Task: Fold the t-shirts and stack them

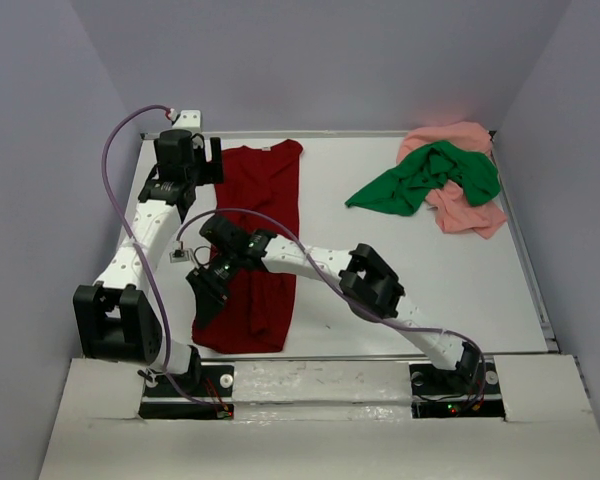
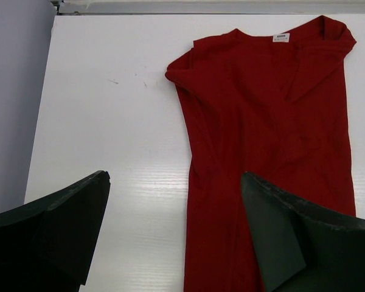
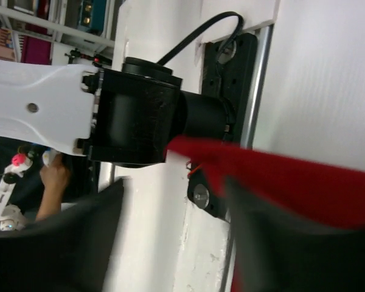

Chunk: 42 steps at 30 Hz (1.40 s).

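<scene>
Table (image 1: 410, 280): dark red t-shirt (image 1: 270, 200) lies flat lengthwise at left, likely first to fold. Green t-shirt (image 1: 430, 180) and pink t-shirt (image 1: 470, 215) are heaped far right, waiting. Left gripper (image 2: 173, 176) is spread wide and empty over the collar end. Right gripper (image 3: 173, 194) has its jaws apart at the hem edge (blurred, no clamp visible), probably lining up the fold.

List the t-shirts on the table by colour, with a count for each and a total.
Dark red t-shirt: 1
Bright green t-shirt: 1
Salmon pink t-shirt: 1
Total: 3
</scene>
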Motion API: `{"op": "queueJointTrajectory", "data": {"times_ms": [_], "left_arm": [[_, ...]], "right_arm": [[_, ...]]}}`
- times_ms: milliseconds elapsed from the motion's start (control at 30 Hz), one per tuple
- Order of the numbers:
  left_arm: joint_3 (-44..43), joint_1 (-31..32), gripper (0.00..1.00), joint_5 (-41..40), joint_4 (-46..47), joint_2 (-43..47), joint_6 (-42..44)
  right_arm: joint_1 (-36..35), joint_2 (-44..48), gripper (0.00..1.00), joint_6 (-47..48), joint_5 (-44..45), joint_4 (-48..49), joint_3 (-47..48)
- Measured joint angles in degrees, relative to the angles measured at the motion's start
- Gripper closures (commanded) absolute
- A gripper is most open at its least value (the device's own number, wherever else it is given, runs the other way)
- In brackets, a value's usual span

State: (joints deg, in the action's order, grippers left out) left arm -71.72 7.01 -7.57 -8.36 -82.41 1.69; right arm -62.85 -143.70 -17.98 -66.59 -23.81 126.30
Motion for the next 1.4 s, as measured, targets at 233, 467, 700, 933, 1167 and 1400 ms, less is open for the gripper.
{"op": "queueJointTrajectory", "data": {"times_ms": [233, 467, 700, 933, 1167, 1400], "left_arm": [[0.13, 0.00, 0.01, 0.00, 0.02, 0.59, 0.00], [0.13, 0.00, 0.01, -0.33, 0.02, 1.46, 0.00], [0.90, 0.00, 0.01, -0.17, -0.04, 2.69, 0.20], [0.90, 0.00, 0.01, 0.52, -0.04, 2.67, 0.13], [0.90, -0.81, 0.07, 4.11, -0.04, 1.29, -0.04], [-1.27, -3.85, 0.20, 12.66, -7.43, -5.66, 2.29]], "right_arm": [[0.85, -0.74, 0.00, 1.16, 2.14, -0.17, -1.53], [1.36, 1.27, 0.05, 4.72, 8.76, -5.01, -5.33], [2.86, 8.74, 0.00, 7.74, 14.86, -9.51, -11.02], [4.24, 8.17, 0.01, 7.10, 16.46, -11.47, -5.75], [4.44, 1.57, 0.04, 2.05, 7.39, -7.67, -6.27], [7.39, 5.99, 0.02, 5.88, 9.51, -6.91, -16.92]]}}
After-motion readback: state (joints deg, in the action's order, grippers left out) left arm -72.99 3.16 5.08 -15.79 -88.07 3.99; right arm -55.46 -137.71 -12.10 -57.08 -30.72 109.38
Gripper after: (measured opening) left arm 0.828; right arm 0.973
